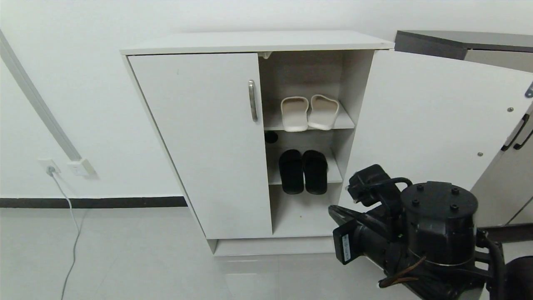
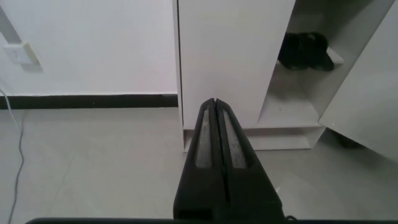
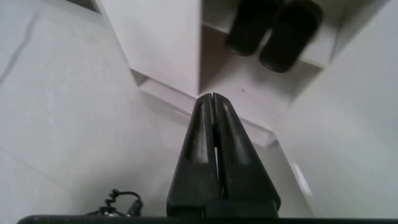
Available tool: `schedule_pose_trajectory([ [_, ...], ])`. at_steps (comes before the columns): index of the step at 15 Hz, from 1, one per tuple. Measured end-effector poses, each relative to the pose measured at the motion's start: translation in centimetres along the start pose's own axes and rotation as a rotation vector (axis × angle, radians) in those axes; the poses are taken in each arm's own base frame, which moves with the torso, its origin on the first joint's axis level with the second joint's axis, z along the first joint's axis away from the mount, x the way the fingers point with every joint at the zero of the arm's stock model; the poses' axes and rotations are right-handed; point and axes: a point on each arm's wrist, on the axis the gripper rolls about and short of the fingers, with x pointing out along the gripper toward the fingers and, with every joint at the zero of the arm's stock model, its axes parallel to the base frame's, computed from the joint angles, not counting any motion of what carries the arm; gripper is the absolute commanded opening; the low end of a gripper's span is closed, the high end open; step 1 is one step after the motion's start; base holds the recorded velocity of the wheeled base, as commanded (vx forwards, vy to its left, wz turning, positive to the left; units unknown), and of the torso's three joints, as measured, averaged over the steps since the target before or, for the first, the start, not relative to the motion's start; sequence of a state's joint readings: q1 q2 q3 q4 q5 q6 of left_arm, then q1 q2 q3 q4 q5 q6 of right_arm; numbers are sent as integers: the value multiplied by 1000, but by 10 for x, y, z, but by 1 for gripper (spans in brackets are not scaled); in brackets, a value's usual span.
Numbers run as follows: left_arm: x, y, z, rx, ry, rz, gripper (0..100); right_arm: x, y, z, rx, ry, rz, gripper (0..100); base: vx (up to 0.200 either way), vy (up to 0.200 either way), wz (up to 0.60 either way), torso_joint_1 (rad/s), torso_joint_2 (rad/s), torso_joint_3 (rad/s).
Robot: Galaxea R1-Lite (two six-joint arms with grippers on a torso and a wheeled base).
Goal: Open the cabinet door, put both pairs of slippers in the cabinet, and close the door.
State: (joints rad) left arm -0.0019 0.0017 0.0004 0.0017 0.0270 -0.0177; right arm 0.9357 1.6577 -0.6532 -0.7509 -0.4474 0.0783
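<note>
The white cabinet has its left door closed and its right door swung wide open. A white pair of slippers lies on the upper shelf. A black pair of slippers lies on the shelf below; it also shows as the black pair and the black pair. My right gripper is shut and holds nothing, low in front of the cabinet's open bottom compartment. My left gripper is shut and holds nothing, above the floor, facing the closed door.
The open door stands close beside my right arm. A grey cabinet sits behind that door. A wall socket with a hanging cable is at the left. Bare tiled floor lies before the cabinet.
</note>
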Motion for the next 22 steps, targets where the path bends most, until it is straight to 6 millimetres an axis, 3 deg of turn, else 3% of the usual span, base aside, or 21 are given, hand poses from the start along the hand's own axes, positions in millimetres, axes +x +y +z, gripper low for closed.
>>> schedule_pose_trajectory([
  [9, 0, 0, 0, 0, -2, -1, 0, 2, 1, -2, -5, 9, 0, 0, 0, 0, 0, 92, -480, -350],
  [22, 0, 0, 0, -2, -2, -1, 0, 2, 0, -3, -5, 12, -4, 0, 0, 0, 0, 190, -509, -319],
])
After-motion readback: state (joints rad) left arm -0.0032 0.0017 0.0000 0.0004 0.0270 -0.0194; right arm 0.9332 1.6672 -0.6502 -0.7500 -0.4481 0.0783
